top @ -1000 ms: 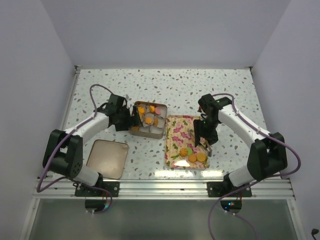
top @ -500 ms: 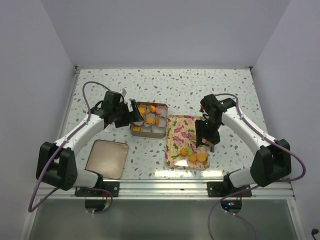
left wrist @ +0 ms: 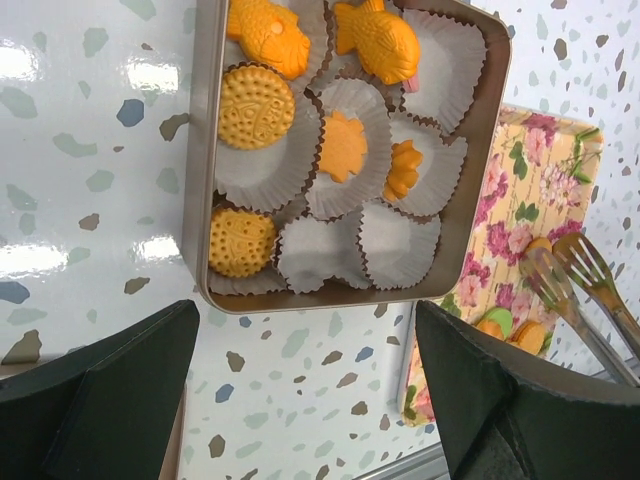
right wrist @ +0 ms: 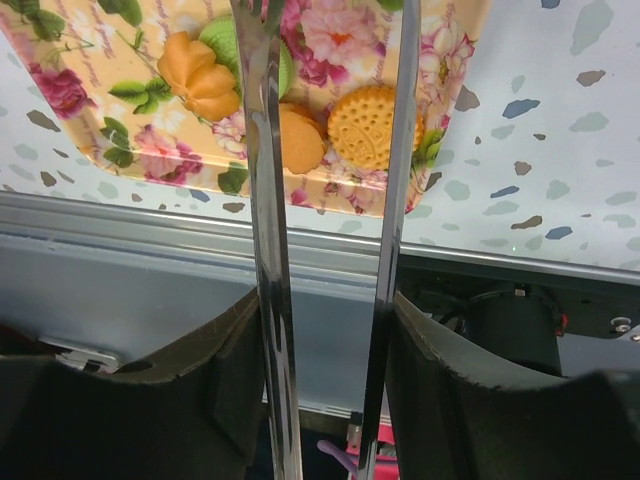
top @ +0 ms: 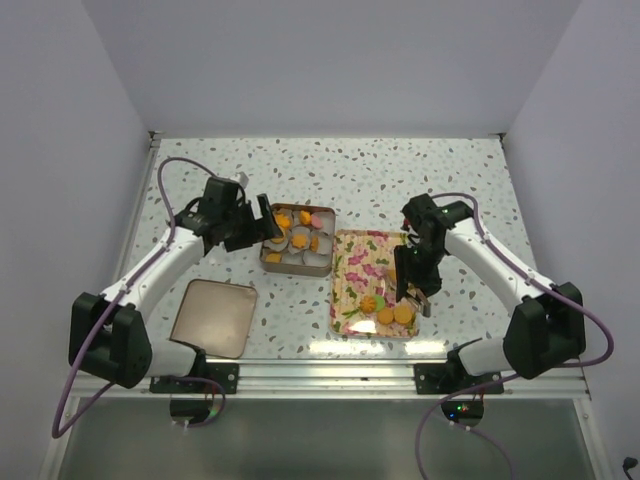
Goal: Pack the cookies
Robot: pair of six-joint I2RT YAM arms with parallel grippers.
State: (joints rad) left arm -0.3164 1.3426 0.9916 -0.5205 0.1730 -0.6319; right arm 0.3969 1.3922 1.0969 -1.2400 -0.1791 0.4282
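The right gripper (right wrist: 325, 340) is clamping a pair of metal tongs (right wrist: 262, 200) between its fingers, probably so the food is never touched directly. The tong arms are standing apart with nothing between them, hanging over the flowered tray (right wrist: 100, 60) by the desk's near edge, right of centre. A few cookies (right wrist: 365, 125) are lying at the tray's near end, just under the tongs, likely next to be picked. The left gripper (left wrist: 300, 400) is hovering wide open and empty beside the tin (left wrist: 200, 150), left of the desk's centre, seemingly ready to steady it. More cookies are sitting there in paper cups (left wrist: 395, 245), some cups unfilled. The lid (top: 213, 318) is lying toward the near-left corner, out of the way.
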